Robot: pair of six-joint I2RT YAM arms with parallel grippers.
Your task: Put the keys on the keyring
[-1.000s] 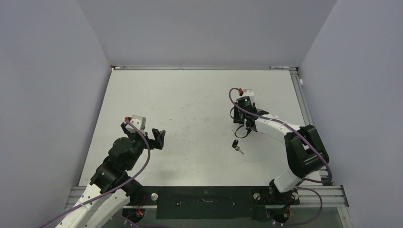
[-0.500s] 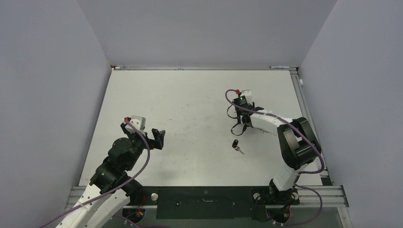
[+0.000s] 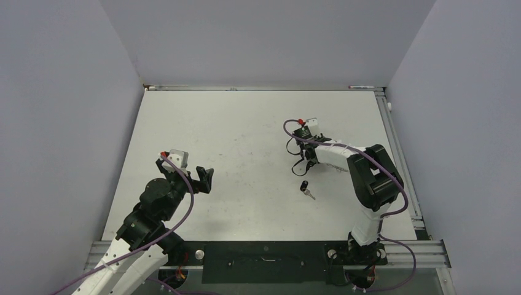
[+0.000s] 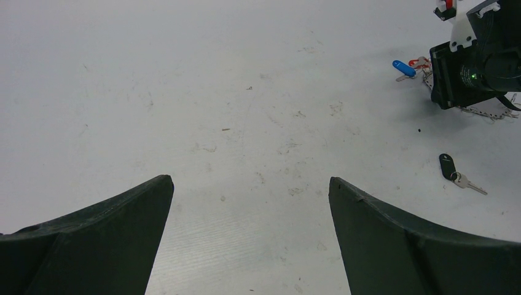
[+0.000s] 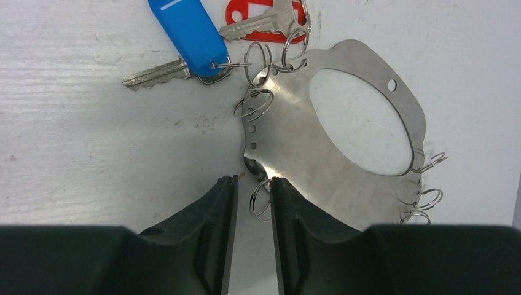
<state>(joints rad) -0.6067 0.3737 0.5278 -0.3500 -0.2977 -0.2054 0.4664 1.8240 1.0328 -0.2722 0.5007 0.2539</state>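
Table [image 3: 233, 129]: pale grey and scuffed, filling the middle of the top view.
Left gripper [image 4: 249, 179]: lower left of the top view, fingers spread wide and holding nothing.
Right gripper [image 5: 252, 181]: right of centre in the top view. Its fingers are drawn nearly together around a small split ring [image 5: 260, 201]; whether they pinch it cannot be told.
Keyring [image 5: 289, 147]: flat silver plate with an oval hole, centre right of the right wrist view, lying on the table.
Blue key [image 5: 184, 31]: upper left of that view, linked by small rings to the plate's edge.
Red key [image 5: 264, 15]: top centre, just beside the blue.
Black key [image 3: 305, 188]: alone on the table below the right gripper, apart from the keyring.
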